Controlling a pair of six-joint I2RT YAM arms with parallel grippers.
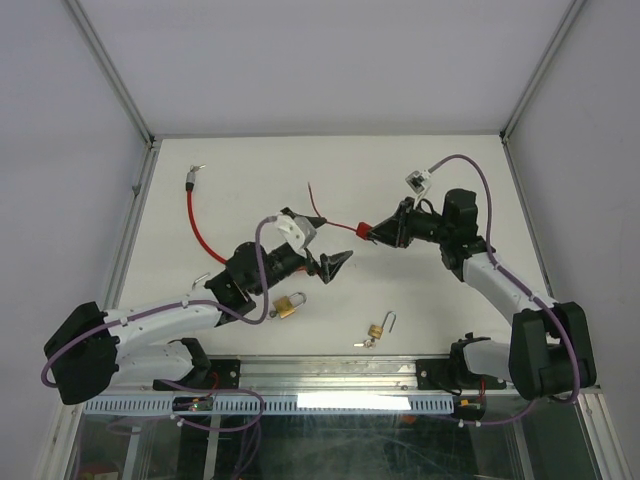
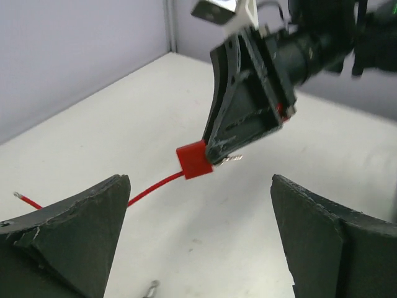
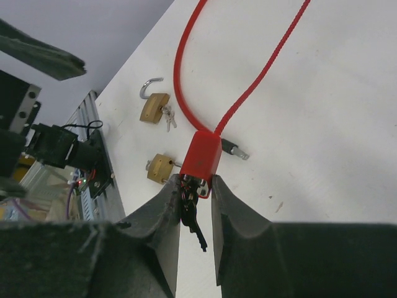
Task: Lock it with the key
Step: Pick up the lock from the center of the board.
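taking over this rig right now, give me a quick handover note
Left gripper: open, empty, facing the right one.
Right gripper: shut on the red cable lock; a dark key hangs between its fingers.
Red cable lies across the table to the left, its metal end free at the far side.
Brass padlock by the left arm and second brass padlock lie near the front, only the second one's shackle open.
Done: red lock gripped.
Left: working the key; whether the red lock is locked cannot be told.
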